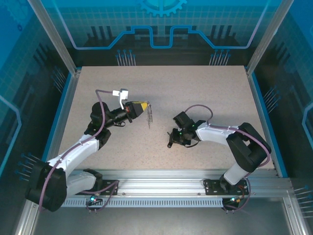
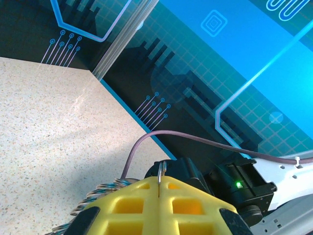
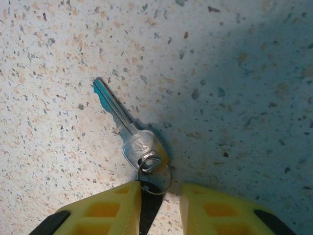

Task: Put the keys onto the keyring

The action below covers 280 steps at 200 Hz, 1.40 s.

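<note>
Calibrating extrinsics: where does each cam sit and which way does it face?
Top external: above and behind the bases, looking down on the table; both arms, left claw, right claw.
Left wrist: faces across the table to the wall; own shut yellow fingers.
Right wrist: faces straight down at the key; own fingertips.
Shared: top and left wrist show the right arm.

A speckled beige table [image 1: 205,83] stands inside blue circuit-patterned walls [image 1: 98,19] with aluminium corner posts [image 1: 54,36].
</note>
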Tool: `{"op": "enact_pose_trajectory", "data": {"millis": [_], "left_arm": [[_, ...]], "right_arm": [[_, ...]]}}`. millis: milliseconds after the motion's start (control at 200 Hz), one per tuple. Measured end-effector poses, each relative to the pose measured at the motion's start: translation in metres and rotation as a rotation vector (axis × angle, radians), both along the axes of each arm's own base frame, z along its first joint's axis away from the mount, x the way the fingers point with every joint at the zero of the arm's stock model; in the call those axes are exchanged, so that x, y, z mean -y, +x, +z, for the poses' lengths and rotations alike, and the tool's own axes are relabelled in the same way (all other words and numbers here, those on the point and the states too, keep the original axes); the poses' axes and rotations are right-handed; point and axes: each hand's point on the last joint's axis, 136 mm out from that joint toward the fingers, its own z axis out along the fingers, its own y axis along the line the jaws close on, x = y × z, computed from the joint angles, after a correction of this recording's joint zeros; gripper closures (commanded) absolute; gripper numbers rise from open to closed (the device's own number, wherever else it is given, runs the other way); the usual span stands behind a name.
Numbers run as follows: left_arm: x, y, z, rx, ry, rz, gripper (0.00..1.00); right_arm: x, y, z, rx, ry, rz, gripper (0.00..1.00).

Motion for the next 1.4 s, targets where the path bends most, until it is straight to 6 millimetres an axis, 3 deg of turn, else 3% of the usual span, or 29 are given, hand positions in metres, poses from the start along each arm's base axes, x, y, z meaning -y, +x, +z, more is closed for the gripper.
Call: {"op": "enact_pose_trajectory", "data": {"millis": [225, 510, 645, 1025, 1400], "left_arm": [[0.000, 0.000, 0.000, 0.000, 0.000, 0.001, 1.00], [0.000, 0.000, 0.000, 0.000, 0.000, 0.000, 1.00], [0.000, 0.000, 0.000, 0.000, 0.000, 0.000, 1.00], [0.000, 0.000, 0.000, -0.001, 0.000, 0.000, 1.00], [0.001, 0.002, -0.003, -0.007, 0.000, 0.000, 1.00]], "right_arm": [[-0.013, 0.007, 0.002, 0.004, 0.035, 0.022, 0.73], [-0.038, 0.030, 0.025, 0.115, 0.150, 0.058, 0.73], [-0.039, 0.031, 0.032, 0.133, 0.161, 0.057, 0.73], [-0.027, 0.024, 0.031, 0.118, 0.046, 0.102, 0.71], [-0.025, 0.018, 0.015, 0.055, 0.030, 0.089, 0.71]]}}
